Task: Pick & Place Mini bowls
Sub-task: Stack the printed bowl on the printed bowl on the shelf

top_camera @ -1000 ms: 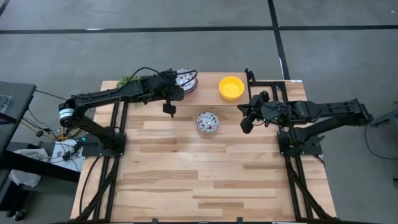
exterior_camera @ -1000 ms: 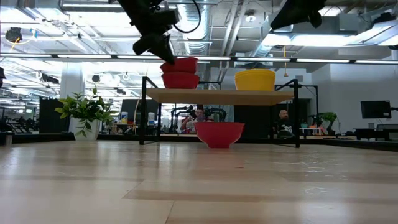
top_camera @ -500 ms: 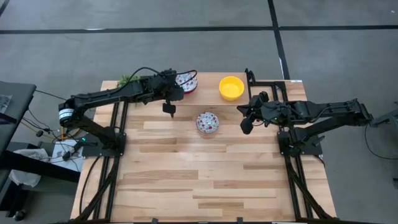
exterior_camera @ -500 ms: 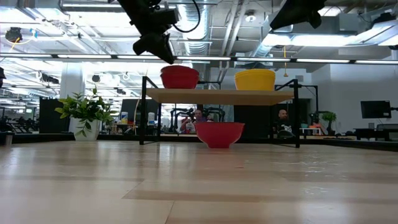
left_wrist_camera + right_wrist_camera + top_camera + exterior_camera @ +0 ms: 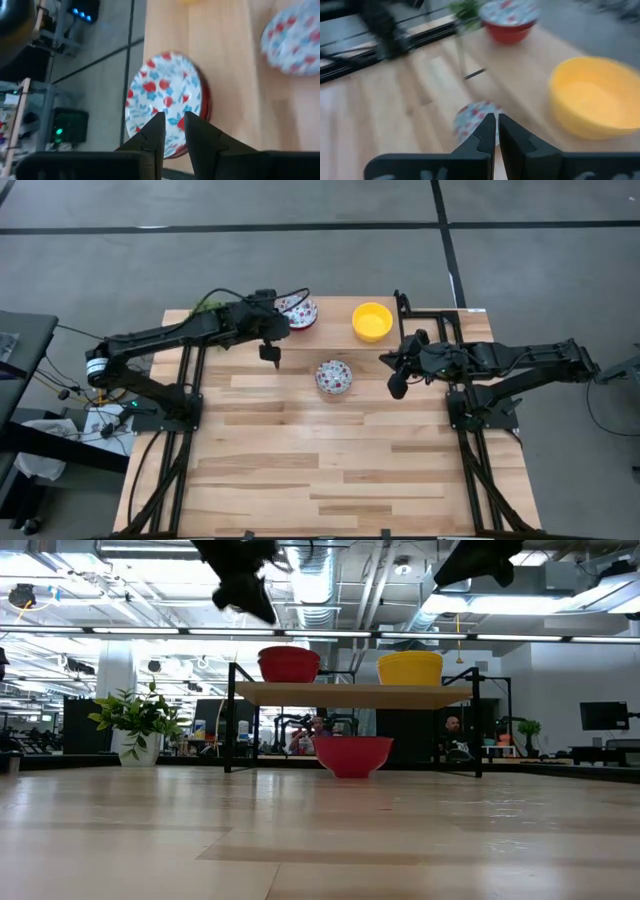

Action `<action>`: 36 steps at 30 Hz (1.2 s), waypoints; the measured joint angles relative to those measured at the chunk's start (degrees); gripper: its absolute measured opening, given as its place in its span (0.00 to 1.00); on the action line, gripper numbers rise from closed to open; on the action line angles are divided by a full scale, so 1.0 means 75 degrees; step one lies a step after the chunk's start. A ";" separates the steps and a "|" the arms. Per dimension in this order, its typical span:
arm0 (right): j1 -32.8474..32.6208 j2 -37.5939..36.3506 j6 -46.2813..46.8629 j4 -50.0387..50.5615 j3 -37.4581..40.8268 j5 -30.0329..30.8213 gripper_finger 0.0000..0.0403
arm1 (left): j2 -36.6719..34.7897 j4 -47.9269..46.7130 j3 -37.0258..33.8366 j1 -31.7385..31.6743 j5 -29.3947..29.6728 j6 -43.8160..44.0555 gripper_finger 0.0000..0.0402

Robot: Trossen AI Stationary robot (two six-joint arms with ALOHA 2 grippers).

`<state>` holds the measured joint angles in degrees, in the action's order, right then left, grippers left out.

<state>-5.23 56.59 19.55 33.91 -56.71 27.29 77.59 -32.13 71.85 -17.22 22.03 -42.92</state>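
Note:
A floral mini bowl sits on the raised shelf at the far edge, nested in another bowl beneath it; its outside shows red, and the left wrist view shows it. A yellow mini bowl stands on the shelf beside it. A third floral bowl rests on the table. My left gripper hangs above and to the left of the stacked bowls, open by a narrow gap. My right gripper hovers shut to the right of the table bowl.
A small green potted plant stands at the far left corner. The shelf's black frame rises on the far right. The near half of the wooden table is bare.
The upper floral bowl, which stood raised at my left fingertips, has settled down into the bowl beneath it on the shelf. My left gripper has then risen and drawn slightly toward the table's left, away from the bowls. The right arm has kept still.

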 joint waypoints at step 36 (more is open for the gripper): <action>0.0511 0.4720 -0.4451 -0.2008 0.0000 -0.1941 0.06 | -0.2980 0.0049 -0.3091 0.1907 -0.2740 0.4168 0.17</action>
<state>-1.40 91.99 -13.83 18.86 -56.71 12.73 55.24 -31.76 48.67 -2.92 1.48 -11.65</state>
